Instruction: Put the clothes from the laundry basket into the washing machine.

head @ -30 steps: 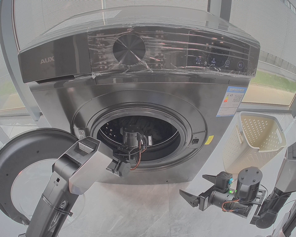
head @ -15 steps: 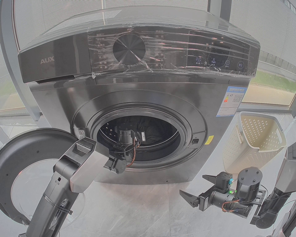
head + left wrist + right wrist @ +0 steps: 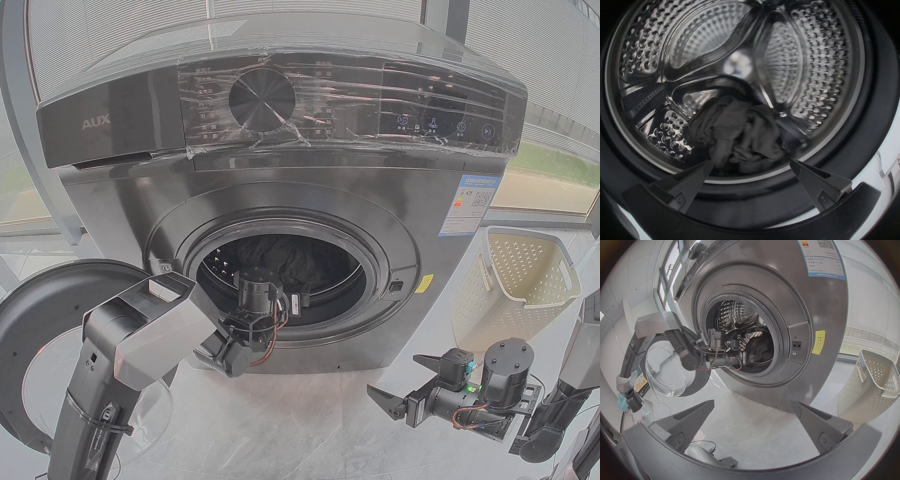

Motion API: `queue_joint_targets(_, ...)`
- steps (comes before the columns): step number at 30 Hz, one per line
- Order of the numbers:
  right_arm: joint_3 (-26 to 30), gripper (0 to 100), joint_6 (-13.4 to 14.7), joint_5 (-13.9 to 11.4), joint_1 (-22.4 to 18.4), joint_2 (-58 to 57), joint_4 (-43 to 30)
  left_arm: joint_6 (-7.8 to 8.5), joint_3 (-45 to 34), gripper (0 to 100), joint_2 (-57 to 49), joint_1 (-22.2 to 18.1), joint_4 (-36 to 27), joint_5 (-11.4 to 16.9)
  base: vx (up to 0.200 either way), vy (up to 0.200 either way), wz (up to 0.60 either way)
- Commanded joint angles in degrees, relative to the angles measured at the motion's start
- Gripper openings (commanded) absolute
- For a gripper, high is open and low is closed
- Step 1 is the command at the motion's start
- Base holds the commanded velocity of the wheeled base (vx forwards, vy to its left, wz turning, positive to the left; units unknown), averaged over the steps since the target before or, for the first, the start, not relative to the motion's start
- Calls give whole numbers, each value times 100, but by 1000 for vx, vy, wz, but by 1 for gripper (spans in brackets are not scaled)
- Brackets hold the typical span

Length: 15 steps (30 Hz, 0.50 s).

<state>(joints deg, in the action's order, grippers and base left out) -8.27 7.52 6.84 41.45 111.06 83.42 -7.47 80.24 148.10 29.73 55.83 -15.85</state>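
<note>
1. Dark-grey and round, the door (image 3: 44, 312) of the washing machine (image 3: 312, 181) stands swung open at the far left, and we see its glass porthole facing into the room.
2. Just right of the door, the left arm stretches up to the machine's opening. We find the left gripper (image 3: 750, 162) right at the rubber-sealed mouth. Its two black fingers are spread wide, with nothing between them.
3. Past those fingers, the dark clothes bundle (image 3: 737, 134) lies crumpled low in the perforated steel drum (image 3: 818, 62), close to the front lip. We cannot tell whether the nearest fingertip touches the cloth.
4. Above the opening, we see a round dial (image 3: 261, 99) on the control panel, which is covered in wrinkled clear film.
5. Further right, the right gripper (image 3: 392, 374) hangs low over the pale floor (image 3: 281, 425), in front of the machine's lower right corner. Its fingers are spread wide and hold nothing, and they point back toward the left.
6. At the far right, we see the cream laundry basket (image 3: 500, 300), its walls perforated. It stands tilted on the floor just beside the machine's right side, well apart from both grippers.
</note>
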Motion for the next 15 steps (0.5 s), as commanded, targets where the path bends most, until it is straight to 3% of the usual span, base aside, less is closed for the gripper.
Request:
queue_joint_targets(1, 44, 100, -5, 2, -23, -31, -1, -44, -1511, 100, -1099, 648, 736, 20, 0, 0, 0)
queue_joint_targets(10, 141, 100, -5, 2, -40, -198, 16, -79, -2750, 100, -1943, 1070, 1272, 20, 0, 0, 0)
queue_joint_targets(15, 194, 100, -14, 19, -32, -488, 52, -466, -3823, 100, -2919, 1500, 1501, 20, 0, 0, 0)
